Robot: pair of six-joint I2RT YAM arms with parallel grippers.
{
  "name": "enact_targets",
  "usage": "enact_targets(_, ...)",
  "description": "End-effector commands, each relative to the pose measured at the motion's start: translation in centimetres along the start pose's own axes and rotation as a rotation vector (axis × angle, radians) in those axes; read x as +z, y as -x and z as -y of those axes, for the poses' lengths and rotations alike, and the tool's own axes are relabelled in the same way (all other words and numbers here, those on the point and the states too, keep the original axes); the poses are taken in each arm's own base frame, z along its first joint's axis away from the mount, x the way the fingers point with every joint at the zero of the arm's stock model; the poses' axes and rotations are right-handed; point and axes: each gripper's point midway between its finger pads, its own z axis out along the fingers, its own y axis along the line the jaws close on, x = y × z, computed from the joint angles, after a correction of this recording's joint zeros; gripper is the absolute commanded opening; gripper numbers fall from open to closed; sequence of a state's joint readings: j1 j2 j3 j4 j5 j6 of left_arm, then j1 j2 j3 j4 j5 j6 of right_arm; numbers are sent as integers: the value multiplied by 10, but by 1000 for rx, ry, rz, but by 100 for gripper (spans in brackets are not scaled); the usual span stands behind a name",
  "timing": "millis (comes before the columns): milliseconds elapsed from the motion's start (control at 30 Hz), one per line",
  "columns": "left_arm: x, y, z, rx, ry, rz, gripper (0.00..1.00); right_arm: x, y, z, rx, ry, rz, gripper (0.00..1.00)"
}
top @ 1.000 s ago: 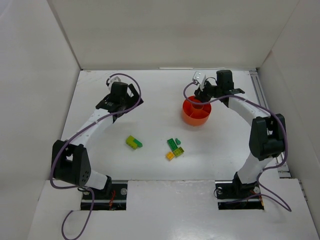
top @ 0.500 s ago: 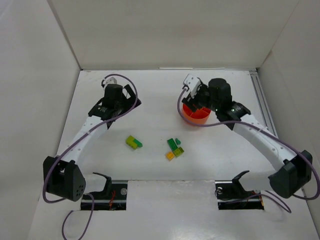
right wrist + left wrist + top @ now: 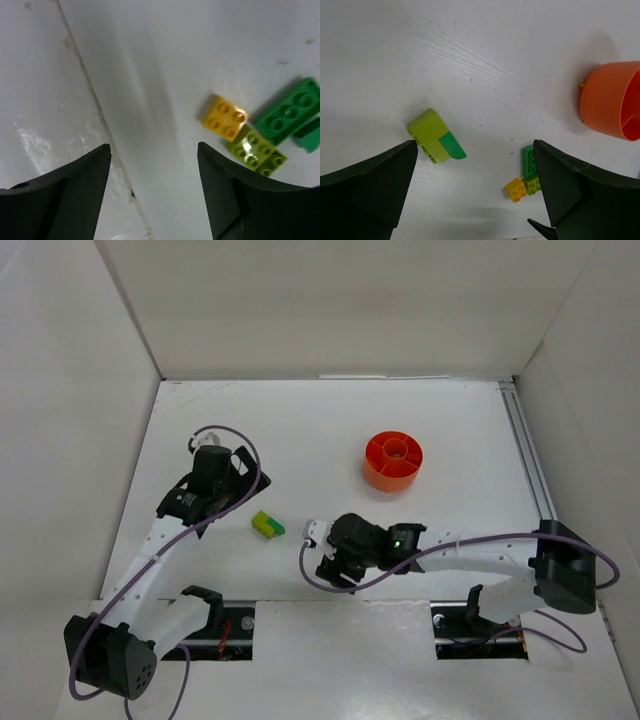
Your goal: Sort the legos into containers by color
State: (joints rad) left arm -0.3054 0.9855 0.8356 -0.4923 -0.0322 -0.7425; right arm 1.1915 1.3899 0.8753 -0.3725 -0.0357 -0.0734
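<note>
Left gripper (image 3: 474,150): jaws wide apart, empty, over lime-and-green brick pair (image 3: 436,137) on table (image 3: 470,50). Right gripper (image 3: 153,150): jaws apart, empty, low beside touching yellow brick (image 3: 225,117), lime brick (image 3: 255,150), green brick (image 3: 287,117). Orange dish (image 3: 380,478): well apart, farther back.

- orange dish (image 3: 392,462): round, shallow, upright on the tabletop, split into compartments around a small central cup; its contents are too small to tell.
- big lime brick (image 3: 428,134): lies alone, with a green piece (image 3: 452,148) touching its side.
- yellow brick (image 3: 225,118): square, 4 studs facing up, packed close against a small lime brick (image 3: 255,150).
- long green brick (image 3: 287,116): studs up, beside both, blurred.
</note>
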Motion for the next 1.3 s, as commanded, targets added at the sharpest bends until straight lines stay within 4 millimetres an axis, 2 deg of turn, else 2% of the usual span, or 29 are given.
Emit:
enact_targets(0, -12, 1, 3, -9, -45, 20, 99, 9, -17, -25, 155, 8, -42, 75)
enact_targets(67, -17, 0, 4, -10, -68, 29, 99, 17, -24, -36, 194, 21, -55, 75)
enact_targets(167, -18, -4, 0, -1, -68, 30, 99, 27, -35, -37, 249, -9, -92, 74)
enact_targets(300, -20, -3, 0, 7, -74, 37, 99, 37, -40, -21, 307, -125, -123, 75)
enact_targets(333, -20, -3, 0, 17, -74, 37, 99, 39, -38, -19, 306, -140, -124, 75)
enact_targets(367, -22, 0, 2, 16, -81, 43, 99, 40, -28, -15, 324, -167, -109, 75)
enact_targets(400, -22, 0, 2, 16, -81, 43, 99, 43, -38, -10, 327, -210, -158, 77)
enact_targets(467, -22, 0, 2, 16, -81, 43, 99, 43, -32, 2, 329, -283, -165, 77)
enact_targets(533, -22, 0, 2, 16, -81, 43, 99, 48, -41, 10, 324, -341, -197, 78)
enact_targets(600, -24, -1, 1, 16, -80, 42, 99, 52, -36, 17, 326, -368, -201, 79)
enact_targets(767, -30, 3, 2, 15, -87, 63, 99, 47, -45, 29, 367, -438, -231, 81)
enact_targets(833, -30, 2, 1, 15, -81, 56, 99, 43, -60, 38, 393, -473, -266, 81)
enact_targets(933, -31, 4, 0, 14, -81, 69, 99, 40, -64, 46, 432, -481, -264, 82)
enact_targets(1100, -31, 4, 0, 14, -81, 69, 99, 50, -35, 53, 352, -441, -174, 82)
enact_targets(1167, -29, 3, 0, 15, -74, 63, 99, 55, -31, 55, 334, -420, -171, 82)
enact_targets(1267, -31, 5, 2, 14, -81, 69, 99, 61, -33, 59, 329, -402, -185, 76)
